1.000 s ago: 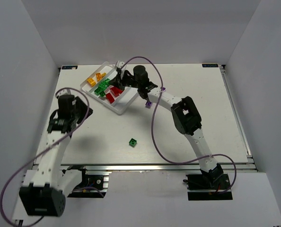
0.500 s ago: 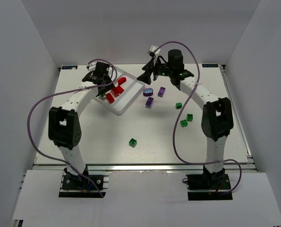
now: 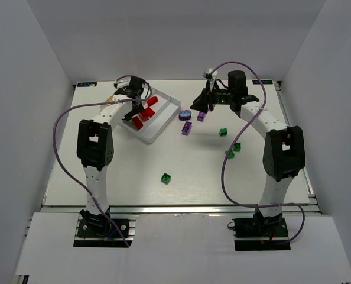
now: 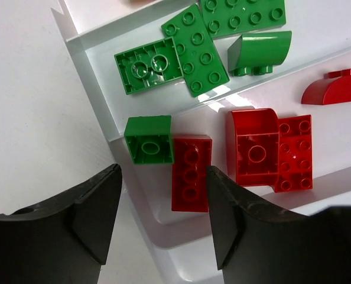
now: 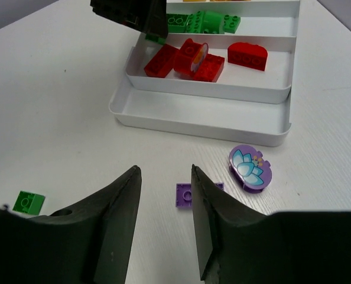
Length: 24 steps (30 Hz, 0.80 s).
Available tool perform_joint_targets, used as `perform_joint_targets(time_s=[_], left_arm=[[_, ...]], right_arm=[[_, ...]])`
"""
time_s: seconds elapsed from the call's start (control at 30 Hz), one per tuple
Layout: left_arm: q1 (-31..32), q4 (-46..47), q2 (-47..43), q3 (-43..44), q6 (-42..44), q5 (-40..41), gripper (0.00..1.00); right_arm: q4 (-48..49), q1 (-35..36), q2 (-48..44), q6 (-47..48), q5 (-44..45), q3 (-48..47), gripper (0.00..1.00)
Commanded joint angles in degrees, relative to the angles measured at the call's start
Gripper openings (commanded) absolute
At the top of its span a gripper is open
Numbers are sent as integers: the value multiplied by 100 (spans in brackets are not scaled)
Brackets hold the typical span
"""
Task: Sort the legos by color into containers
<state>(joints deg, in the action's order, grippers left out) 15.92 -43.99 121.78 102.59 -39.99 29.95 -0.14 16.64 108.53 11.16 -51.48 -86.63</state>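
Your left gripper (image 4: 162,195) hangs over the tray (image 4: 98,89), jaws parted and empty; your right gripper (image 5: 165,177) (likewise parted, empty) hovers above a purple lego (image 5: 186,194).

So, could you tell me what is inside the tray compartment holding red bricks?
Four red bricks and one green brick at its end; the left pincer covers the rest.

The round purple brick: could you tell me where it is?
In the right wrist view the round purple brick lies outside the empty compartment of the white tray, right of a square purple brick.
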Motion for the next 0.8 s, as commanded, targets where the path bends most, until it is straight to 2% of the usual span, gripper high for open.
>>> perform_joint_targets(time_s=[0.0, 0.37, 0.77], left_arm=[[-1, -154, 38, 376, -71, 239, 69], [-72, -321, 452, 745, 8, 301, 72], [-239, -400, 690, 860, 26, 274, 70]], right_arm=[[76, -117, -324, 18, -204, 50, 46], [120, -197, -280, -149, -143, 6, 47], [85, -276, -113, -289, -107, -196, 47]])
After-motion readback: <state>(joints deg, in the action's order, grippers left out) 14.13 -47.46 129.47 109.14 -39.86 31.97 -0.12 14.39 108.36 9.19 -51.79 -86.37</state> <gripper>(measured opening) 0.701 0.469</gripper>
